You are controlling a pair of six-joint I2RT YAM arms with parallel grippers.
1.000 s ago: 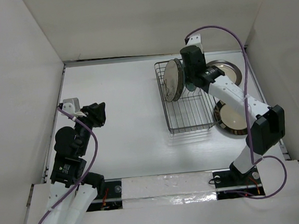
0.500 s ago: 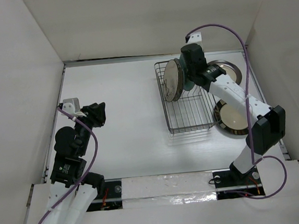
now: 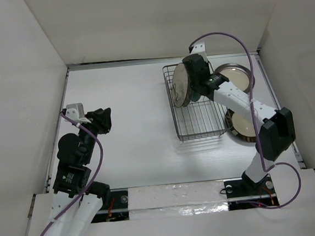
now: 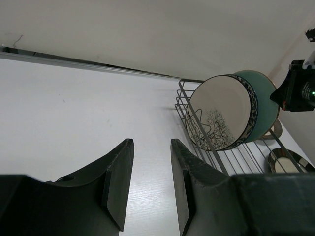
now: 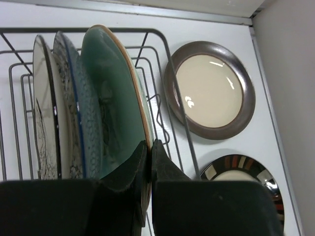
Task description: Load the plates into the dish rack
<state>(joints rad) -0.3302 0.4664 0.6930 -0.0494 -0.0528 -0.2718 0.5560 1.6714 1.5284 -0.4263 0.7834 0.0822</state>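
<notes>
1. Currently three plates are standing on edge at the far end of the dish rack (image 3: 200, 118). The cream tree-print plate (image 5: 43, 123) is sitting at the far end. The black-and-white patterned plate (image 5: 69, 108) is leaning next to it, and the pale green plate (image 5: 110, 98) is taking the third place.
2. The right gripper (image 5: 149, 157) is pinching the pale green plate by its rim, with the fingers drawn in to little more than the rim's thickness. The plate is already standing upright among the others. Whether its lower edge is resting fully on the rack, I cannot tell from these views.
3. The left gripper (image 4: 147, 182) is hanging parted with nothing between its fingers. It is sitting well apart from the rack, over the left side of the table (image 3: 124, 115), and is taking no part in the loading.
4. Two plates are waiting flat on the table just beside the rack's right side. These are the far beige plate (image 3: 238, 78) and the near beige plate (image 3: 238, 126), the second partly hidden in the top view.
5. Judging by this, the task is running a little past half: two plates are loaded and a third is being seated but not yet let go. Releasing it and loading the two beige plates are what is remaining. The near half of the rack is showing bare wire to receive them.
</notes>
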